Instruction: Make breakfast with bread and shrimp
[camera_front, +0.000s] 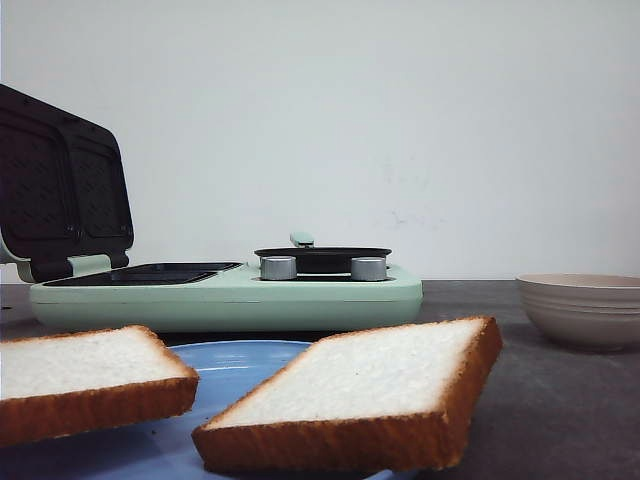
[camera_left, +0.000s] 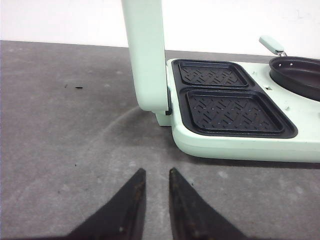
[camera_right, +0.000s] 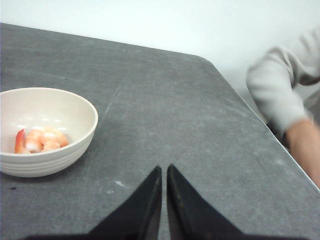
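Note:
Two thick slices of white bread with brown crusts lie on a blue plate (camera_front: 235, 365) at the near edge of the front view, one on the left (camera_front: 85, 375) and one on the right (camera_front: 370, 385). Pink shrimp (camera_right: 42, 140) lie in a cream bowl (camera_right: 75, 130), which also shows at the right of the front view (camera_front: 585, 305). My left gripper (camera_left: 157, 172) is empty, its jaws nearly together, over bare table near the maker's grill plates (camera_left: 232, 112). My right gripper (camera_right: 164, 167) is shut and empty beside the bowl. Neither gripper shows in the front view.
A mint-green breakfast maker (camera_front: 230, 295) stands behind the plate, its lid (camera_front: 60, 185) raised at the left and a small black pan (camera_front: 322, 258) on its right half. A person's sleeved arm (camera_right: 290, 105) is past the table's right edge.

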